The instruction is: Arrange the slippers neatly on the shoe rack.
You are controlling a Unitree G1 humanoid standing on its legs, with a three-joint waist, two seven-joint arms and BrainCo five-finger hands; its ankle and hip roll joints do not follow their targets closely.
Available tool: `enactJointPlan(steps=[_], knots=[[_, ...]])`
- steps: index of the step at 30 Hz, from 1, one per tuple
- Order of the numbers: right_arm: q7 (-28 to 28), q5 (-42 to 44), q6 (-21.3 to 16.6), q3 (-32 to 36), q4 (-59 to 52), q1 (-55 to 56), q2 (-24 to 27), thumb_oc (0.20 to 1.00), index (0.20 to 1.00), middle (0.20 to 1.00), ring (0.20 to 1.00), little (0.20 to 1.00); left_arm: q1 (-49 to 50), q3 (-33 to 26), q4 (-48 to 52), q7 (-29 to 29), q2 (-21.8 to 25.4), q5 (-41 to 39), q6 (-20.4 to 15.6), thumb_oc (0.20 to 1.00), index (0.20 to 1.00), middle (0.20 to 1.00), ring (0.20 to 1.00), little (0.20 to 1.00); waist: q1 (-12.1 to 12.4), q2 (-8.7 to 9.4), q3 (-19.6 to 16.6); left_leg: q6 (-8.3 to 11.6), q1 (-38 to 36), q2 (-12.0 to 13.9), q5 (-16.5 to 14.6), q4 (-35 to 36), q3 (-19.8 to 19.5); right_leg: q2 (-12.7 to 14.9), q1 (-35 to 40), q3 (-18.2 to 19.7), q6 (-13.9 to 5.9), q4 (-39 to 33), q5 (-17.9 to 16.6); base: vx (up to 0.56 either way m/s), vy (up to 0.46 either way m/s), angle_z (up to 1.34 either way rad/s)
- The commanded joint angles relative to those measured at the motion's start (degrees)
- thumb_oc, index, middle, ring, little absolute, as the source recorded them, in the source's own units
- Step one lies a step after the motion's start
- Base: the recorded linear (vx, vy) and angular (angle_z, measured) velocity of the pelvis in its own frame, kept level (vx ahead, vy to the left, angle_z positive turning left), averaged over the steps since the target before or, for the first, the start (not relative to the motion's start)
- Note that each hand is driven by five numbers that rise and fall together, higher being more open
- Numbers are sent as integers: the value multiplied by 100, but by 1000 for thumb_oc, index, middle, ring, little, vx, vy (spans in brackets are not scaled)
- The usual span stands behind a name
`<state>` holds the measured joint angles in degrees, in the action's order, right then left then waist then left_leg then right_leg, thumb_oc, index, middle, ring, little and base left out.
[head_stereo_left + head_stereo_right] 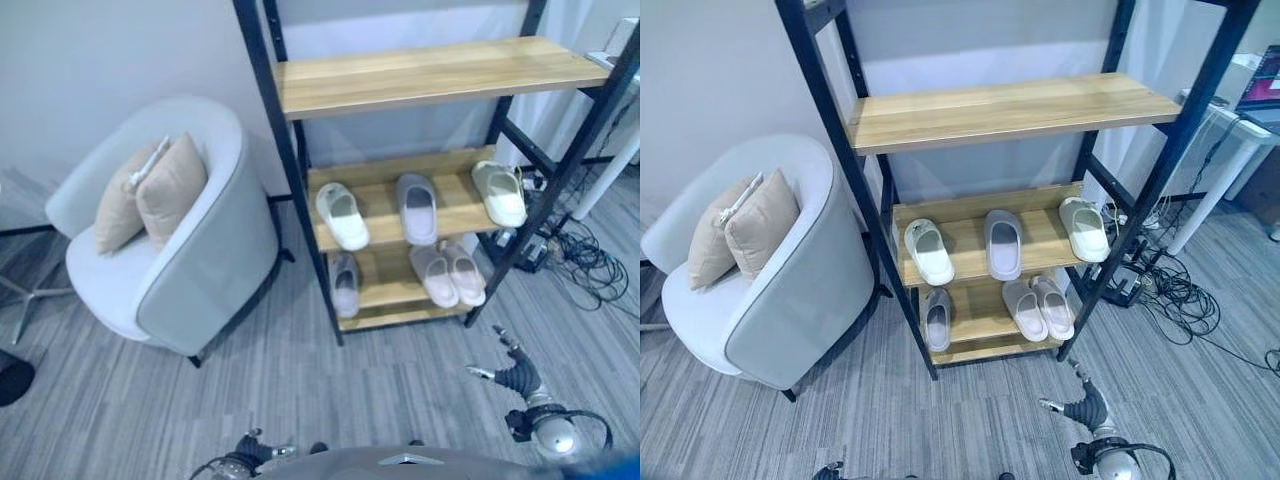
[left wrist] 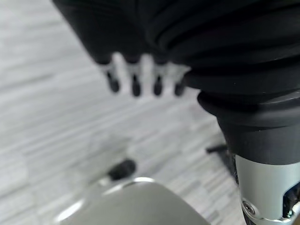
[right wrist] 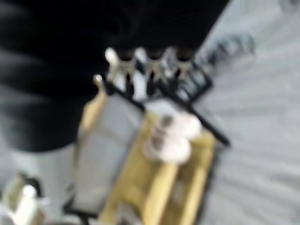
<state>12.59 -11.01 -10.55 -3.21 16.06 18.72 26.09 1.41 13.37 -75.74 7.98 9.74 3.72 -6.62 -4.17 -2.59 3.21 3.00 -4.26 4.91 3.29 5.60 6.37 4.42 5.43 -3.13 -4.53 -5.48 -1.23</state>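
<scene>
Wooden shelves on a black-framed shoe rack [image 1: 300, 180] carried all the slippers we could see. On the middle shelf lay three singles with gaps between them: a white slipper [image 1: 342, 215] toward the shelf's left edge, a grey slipper [image 1: 417, 207] at the middle, and a cream slipper [image 1: 499, 192] by the right edge, set at an angle. On the bottom shelf a lone grey slipper [image 1: 345, 283] sat near the left edge, and a pale pair [image 1: 448, 274] lay side by side, touching, toward the right. The top shelf [image 1: 430, 72] was bare.

Our right hand [image 1: 510, 372] hung low over the floor before the rack's right front leg, fingers loosely spread and holding nothing. Our left hand [image 2: 140, 77] was down near the floor as well, fingers straight and relaxed, empty.

We judged the placing to be largely done and the step in hand to be the tidying: the two grey slippers sat on different shelves, and the white and cream ones were apart. The next move, as we read it, called for reaching up to the middle shelf, closing on one slipper, and bringing it beside its match, toes aligned, without knocking the neighbours
</scene>
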Motion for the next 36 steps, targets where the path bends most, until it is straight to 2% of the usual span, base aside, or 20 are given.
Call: enactJointPlan(steps=[1, 6, 8, 9, 12, 13, 18, 19, 20, 22, 23, 24, 25, 26, 27, 30, 31, 35, 36], knots=[[562, -449, -224, 283, -494, -533, 173, 1000, 1000, 1000, 1000, 1000, -364, 113, -254, 49, -104, 179, -152, 1000, 1000, 1000, 1000, 1000, 174, 289, 110, 33, 44, 123, -283, -60, -229, 279, -107, -123, -310, 485, 323, 46, 22, 6], [892, -79, -66, 485, 150, -1399, 292, 1000, 1000, 1000, 1000, 1000, -491, 263, -208, 25, -30, 213, -138, 1000, 1000, 1000, 1000, 1000, 330, 318, 134, 12, 117, 81, -281, -60, -325, 293, -84, -209, -305, 425, 324, 42, 10, 4], [921, -85, 1, 547, -125, -1517, 330, 1000, 1000, 1000, 1000, 1000, -502, 276, -169, 20, -13, 209, -133, 1000, 1000, 1000, 1000, 1000, 350, 326, 141, 11, 146, 77, -279, -60, -344, 296, -95, -223, -306, 418, 323, 25, -1, 9], [1003, -236, 68, 853, -965, -1724, 499, 1000, 1000, 1000, 1000, 1000, -588, 357, 14, 19, -4, 179, -145, 1000, 1000, 1000, 1000, 1000, 401, 342, 212, -5, 262, 53, -257, -60, -399, 297, -148, -249, -306, 383, 309, 11, -5, 19], [1216, -201, 166, 896, -726, -2117, 582, 1000, 1000, 1000, 1000, 1000, -676, 503, 112, 22, 51, 205, -173, 1000, 1000, 1000, 1000, 1000, 457, 338, 319, -16, 423, 34, -211, -60, -466, 289, -267, -285, -301, 384, 290, -59, -6, 16], [1493, -183, 357, 973, -519, -2621, 735, 1000, 1000, 1000, 1000, 1000, -800, 643, 222, 21, 110, 177, -182, 1000, 1000, 1000, 1000, 1000, 532, 329, 500, -10, 722, 8, -117, -60, -545, 287, -520, -345, -300, 391, 252, -147, -5, 19], [1686, -196, 486, 884, -250, -3256, 1020, 1000, 1000, 1000, 1000, 1000, -936, 801, 296, 29, 133, 159, -213, 1000, 1000, 1000, 1000, 1000, 583, 287, 664, -1, 1112, -26, -13, -60, -636, 303, -871, -362, -294, 438, 175, -80, 13, 14], [1802, -122, 578, 601, 379, -3448, 813, 1000, 1000, 1000, 1000, 1000, -1016, 917, 297, 97, 81, 105, -276, 1000, 1000, 1000, 1000, 1000, 612, 266, 822, -2, 1268, -62, 52, -60, -657, 307, -1024, -348, -288, 454, 118, -47, 33, 2], [1958, 145, 587, 447, 930, -3847, 842, 1000, 1000, 1000, 1000, 1000, -1148, 1030, 235, 135, 45, 81, -256, 1000, 1000, 1000, 1000, 1000, 668, 244, 918, 12, 1428, -89, 99, -60, -664, 325, -1175, -340, -294, 463, 72, -47, 33, -3], [1968, 239, 565, 299, 1158, -4107, 952, 1000, 1000, 1000, 1000, 1000, -1227, 1079, 221, 186, 62, 71, -266, 1000, 1000, 1000, 1000, 1000, 715, 222, 998, 17, 1566, -111, 135, -60, -674, 342, -1302, -332, -292, 484, 44, 20, 18, -2], [1933, 567, 459, 382, 1799, -4472, 1491, 1000, 1000, 1000, 1000, 1000, -1228, 1195, 216, 177, 148, 101, -279, 1000, 1000, 1000, 1000, 1000, 782, 226, 1027, 27, 1612, -132, 129, -60, -693, 364, -1336, -359, -301, 497, 59, 26, 8, 3], [1934, 588, 426, 351, 1856, -4526, 1517, 1000, 1000, 1000, 1000, 1000, -1246, 1184, 214, 177, 133, 100, -278, 1000, 1000, 1000, 1000, 1000, 774, 209, 1024, 25, 1647, -130, 155, -60, -695, 362, -1368, -358, -300, 493, 33, 60, 5, 2], [1971, 1048, 242, 180, 3022, -5248, 1927, 1000, 1000, 1000, 1000, 1000, -1270, 1372, 221, 163, 274, 122, -359, 1000, 1000, 1000, 1000, 1000, 914, 173, 1046, 36, 1760, -169, 175, -60, -743, 400, -1435, -402, -325, 487, 14, 28, 9, 3], [1963, 1084, 183, 116, 3124, -5337, 1953, 1000, 1000, 1000, 1000, 1000, -1283, 1357, 220, 163, 261, 120, -360, 1000, 1000, 1000, 1000, 1000, 902, 162, 1051, 36, 1770, -169, 176, -60, -741, 400, -1448, -399, -325, 491, 15, 50, 27, 5], [1965, 1303, 153, -194, 3408, -5937, 2080, 1000, 1000, 1000, 1000, 1000, -1281, 1414, 207, 153, 300, 91, -392, 1000, 1000, 1000, 1000, 1000, 947, 130, 1083, 53, 1830, -181, 204, -60, -760, 415, -1503, -411, -335, 492, -7, 10, 21, 9], [1920, 1725, 48, -164, 3841, -6137, 2185, 1000, 1000, 1000, 1000, 1000, -1347, 1456, 167, 142, 221, -105, -380, 1000, 1000, 1000, 1000, 1000, 1019, 69, 1170, 56, 1963, -202, 226, -60, -770, 426, -1632, -390, -350, 463, -49, 67, 34, 0], [1925, 1836, 91, -514, 4280, -6716, 2180, 1000, 1000, 1000, 1000, 1000, -1354, 1555, 161, 332, 205, -107, -495, 1000, 1000, 1000, 1000, 1000, 1095, 60, 1183, 79, 2057, -223, 250, -60, -767, 435, -1687, -404, -357, 414, -89, 59, 8, 5], [2023, 2088, 29, -925, 4491, -7629, 2270, 1000, 1000, 1000, 1000, 1000, -1598, 1698, 85, 455, 167, -150, -486, 1000, 1000, 1000, 1000, 1000, 1209, 54, 1161, 111, 2189, -256, 264, -60, -786, 446, -1759, -414, -377, 323, -146, 62, -5, 2], [1667, 2365, -73, -911, 4851, -7548, 2709, 1000, 1000, 1000, 1000, 1000, -1566, 1692, 118, 435, 209, -119, -442, 1000, 1000, 1000, 1000, 1000, 1230, 48, 1173, 123, 2207, -266, 248, -60, -809, 462, -1753, -443, -393, 316, -128, 0, 0, 0]])
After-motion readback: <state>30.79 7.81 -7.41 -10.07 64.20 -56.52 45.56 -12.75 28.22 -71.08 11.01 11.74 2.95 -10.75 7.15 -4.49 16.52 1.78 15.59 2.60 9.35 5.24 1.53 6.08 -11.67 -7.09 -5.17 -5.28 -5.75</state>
